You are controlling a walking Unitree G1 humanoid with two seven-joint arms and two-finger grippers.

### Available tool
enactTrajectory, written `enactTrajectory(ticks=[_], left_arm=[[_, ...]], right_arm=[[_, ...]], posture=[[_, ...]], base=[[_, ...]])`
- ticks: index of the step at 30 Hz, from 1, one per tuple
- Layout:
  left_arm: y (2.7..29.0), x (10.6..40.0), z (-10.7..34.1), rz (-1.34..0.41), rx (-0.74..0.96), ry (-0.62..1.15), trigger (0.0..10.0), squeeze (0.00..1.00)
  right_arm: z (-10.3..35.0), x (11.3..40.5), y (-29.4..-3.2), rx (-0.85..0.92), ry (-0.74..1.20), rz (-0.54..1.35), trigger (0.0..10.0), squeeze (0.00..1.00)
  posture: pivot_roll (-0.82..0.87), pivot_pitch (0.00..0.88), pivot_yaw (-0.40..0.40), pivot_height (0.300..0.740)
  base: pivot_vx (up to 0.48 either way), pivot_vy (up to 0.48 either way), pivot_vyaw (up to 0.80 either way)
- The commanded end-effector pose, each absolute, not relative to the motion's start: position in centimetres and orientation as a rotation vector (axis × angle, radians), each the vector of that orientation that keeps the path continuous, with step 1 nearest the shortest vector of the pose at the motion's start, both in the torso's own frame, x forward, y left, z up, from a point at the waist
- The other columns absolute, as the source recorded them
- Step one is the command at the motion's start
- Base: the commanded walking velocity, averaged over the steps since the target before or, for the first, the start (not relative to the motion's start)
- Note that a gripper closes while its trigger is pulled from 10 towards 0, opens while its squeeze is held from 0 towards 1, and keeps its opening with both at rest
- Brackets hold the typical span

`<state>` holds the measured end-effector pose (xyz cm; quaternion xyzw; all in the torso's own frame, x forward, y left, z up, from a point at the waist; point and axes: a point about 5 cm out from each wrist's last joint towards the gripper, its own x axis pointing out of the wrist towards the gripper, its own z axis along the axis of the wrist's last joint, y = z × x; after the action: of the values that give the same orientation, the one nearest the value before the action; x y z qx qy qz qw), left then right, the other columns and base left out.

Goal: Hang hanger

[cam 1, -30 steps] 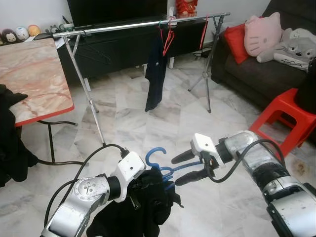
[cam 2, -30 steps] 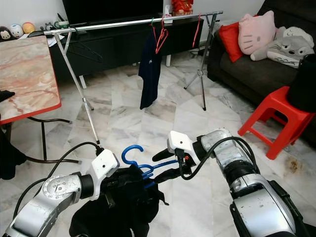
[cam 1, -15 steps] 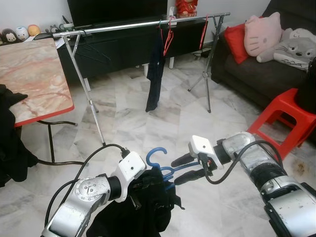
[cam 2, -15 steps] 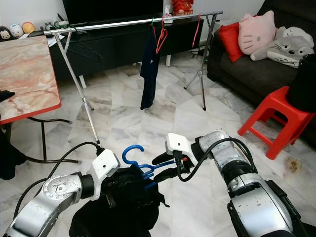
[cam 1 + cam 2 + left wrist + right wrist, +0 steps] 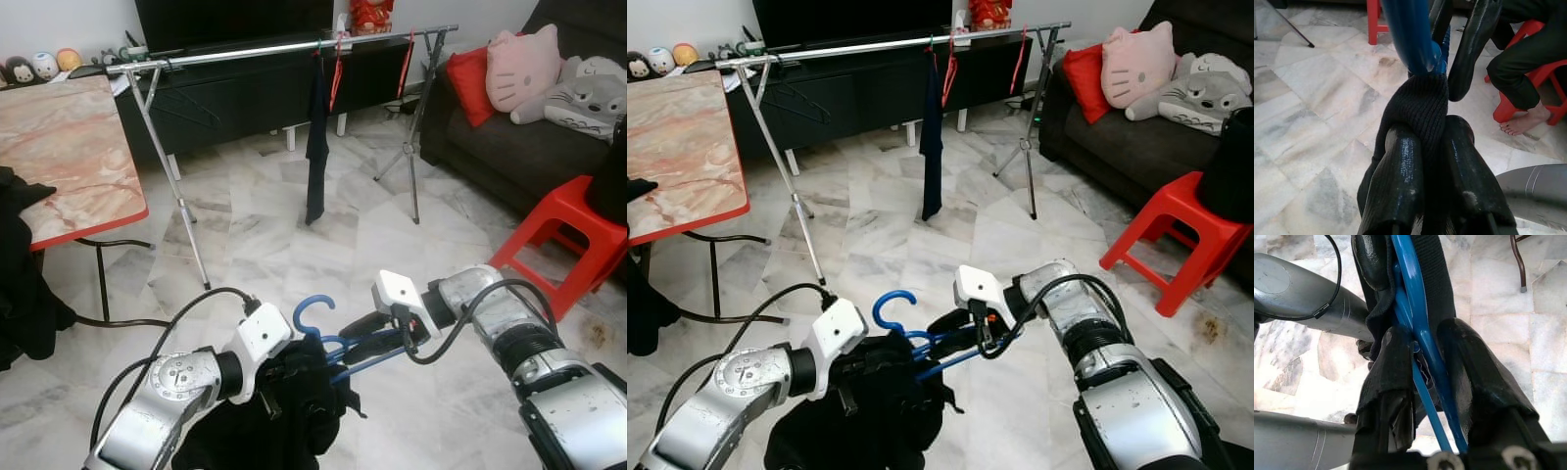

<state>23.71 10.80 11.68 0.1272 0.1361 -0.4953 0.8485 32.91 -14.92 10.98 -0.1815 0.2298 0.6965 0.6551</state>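
A blue hanger (image 5: 312, 311) carries a black garment (image 5: 294, 406) low in front of me. My left gripper (image 5: 1430, 129) is shut on the garment's knit fabric just below the hanger's neck. From the right, my right gripper (image 5: 355, 336) reaches in, and its fingers (image 5: 1396, 352) press both sides of the hanger's blue bars (image 5: 1418, 328). The silver drying rack rail (image 5: 274, 47) stands farther off across the room. On it hang a dark garment (image 5: 315, 147) and red hangers (image 5: 405, 59).
A marble-topped table (image 5: 59, 166) with a red edge stands at the left, with black clothes (image 5: 20, 284) beside it. A red stool (image 5: 568, 235) and a dark sofa (image 5: 529, 147) with plush toys are at the right. A seated person's bare foot (image 5: 1520, 125) is nearby.
My right gripper's fingers have come together on the blue hanger. The dark garment on the rack has turned edge-on and swung slightly right.
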Motion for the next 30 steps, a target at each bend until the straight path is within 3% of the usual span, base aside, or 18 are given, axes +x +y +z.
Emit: enactTrajectory(ticks=[1,7,8,9,10,11,12,14,15,23,24,28,29,30], left_arm=[[10.3,23.6,12.9,-1.074,0.278,0.228,10.0,0.00],[10.1,23.5,13.0,-1.091,0.286,0.223,10.0,0.00],[10.0,23.5,13.1,-1.095,0.288,0.220,10.0,0.00],[10.0,23.5,13.1,-1.095,0.288,0.220,10.0,0.00],[10.0,23.5,13.2,-1.100,0.289,0.218,10.0,0.00],[9.9,23.5,13.2,-1.104,0.290,0.216,10.0,0.00],[9.7,23.4,13.2,-1.115,0.291,0.215,10.0,0.00],[9.6,23.4,13.3,-1.121,0.292,0.214,10.0,0.00],[9.6,23.3,13.3,-1.124,0.292,0.214,10.0,0.00],[9.4,23.3,13.4,-1.133,0.294,0.212,10.0,0.00],[9.2,23.2,13.5,-1.145,0.296,0.210,10.0,0.00],[9.0,23.0,13.7,-1.170,0.304,0.208,10.0,0.00],[9.0,23.0,13.7,-1.173,0.307,0.208,10.0,0.00],[9.0,23.0,13.7,-1.173,0.307,0.208,10.0,0.00]], right_arm=[[11.2,33.0,-14.7,-0.401,0.519,1.597,0.0,0.00],[11.0,32.8,-14.7,-0.383,0.535,1.610,0.0,0.00],[10.9,32.7,-14.8,-0.386,0.537,1.611,4.2,0.00],[10.9,32.7,-14.8,-0.386,0.537,1.611,4.2,0.00],[10.8,32.7,-14.8,-0.389,0.540,1.609,10.0,0.00],[10.7,32.7,-14.8,-0.390,0.542,1.610,10.0,0.00],[10.6,32.6,-14.8,-0.386,0.546,1.616,10.0,0.64],[10.6,32.5,-14.7,-0.379,0.549,1.624,10.0,0.64],[10.6,32.5,-14.7,-0.369,0.553,1.629,10.0,1.00],[10.9,32.6,-14.6,-0.383,0.532,1.633,10.0,1.00],[10.9,32.6,-14.7,-0.384,0.537,1.646,10.0,0.00],[11.0,32.5,-14.7,-0.388,0.550,1.666,10.0,0.00],[11.0,32.5,-14.7,-0.388,0.550,1.665,8.7,0.00],[11.0,32.6,-14.6,-0.386,0.547,1.663,5.0,0.00]], posture=[[-0.04,0.000,-0.041,0.740],[-0.04,0.000,-0.041,0.740],[-0.04,0.000,-0.039,0.740],[-0.04,0.000,-0.039,0.740],[-0.04,0.000,-0.039,0.740],[-0.04,0.000,-0.038,0.740],[-0.04,0.000,-0.038,0.740],[-0.04,0.000,-0.038,0.740],[-0.04,0.000,-0.038,0.740],[-0.04,0.000,-0.038,0.740],[-0.04,0.000,-0.044,0.740],[-0.04,0.000,-0.046,0.740],[-0.04,0.000,-0.046,0.740],[-0.04,0.000,-0.046,0.740]], base=[[0.000,0.000,0.00],[0.000,0.000,0.00],[0.000,0.000,0.00],[0.000,0.000,0.00],[0.000,0.000,0.00],[0.000,0.000,0.00],[0.000,0.000,0.00],[0.000,0.000,0.00],[0.000,0.000,0.00],[0.000,0.000,0.00],[0.000,0.000,0.00],[0.000,0.000,0.00],[0.000,0.000,0.00],[0.000,0.000,0.00]])
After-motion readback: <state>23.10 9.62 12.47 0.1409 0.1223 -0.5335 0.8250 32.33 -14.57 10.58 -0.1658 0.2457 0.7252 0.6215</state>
